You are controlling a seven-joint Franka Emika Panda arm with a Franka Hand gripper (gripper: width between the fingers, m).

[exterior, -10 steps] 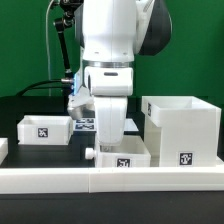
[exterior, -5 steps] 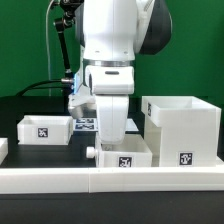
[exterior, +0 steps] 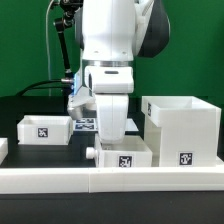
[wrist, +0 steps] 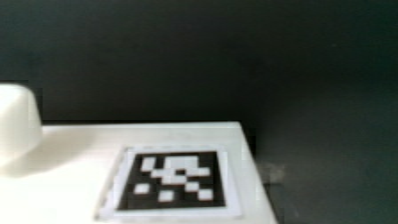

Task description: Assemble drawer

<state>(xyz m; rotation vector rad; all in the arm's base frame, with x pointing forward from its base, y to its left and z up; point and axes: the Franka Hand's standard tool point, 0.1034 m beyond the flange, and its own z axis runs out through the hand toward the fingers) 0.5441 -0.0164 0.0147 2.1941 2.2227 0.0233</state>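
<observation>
The large hollow white housing [exterior: 181, 128] stands at the exterior view's right with its marker facing front. One small tray [exterior: 43, 129] sits at the left. The second small tray [exterior: 124, 153] lies front centre against the low white wall, with a small knob [exterior: 90, 154] on its left end. My gripper [exterior: 110, 139] hangs straight down onto this tray, and its fingertips are hidden behind the tray's rim. The wrist view shows the tray's white face with its marker [wrist: 175, 180] and the knob [wrist: 15, 120], but no fingers.
A long low white border wall [exterior: 60, 179] runs along the front. The marker board [exterior: 84, 123] lies flat on the black table behind my arm. A cable runs along the back left.
</observation>
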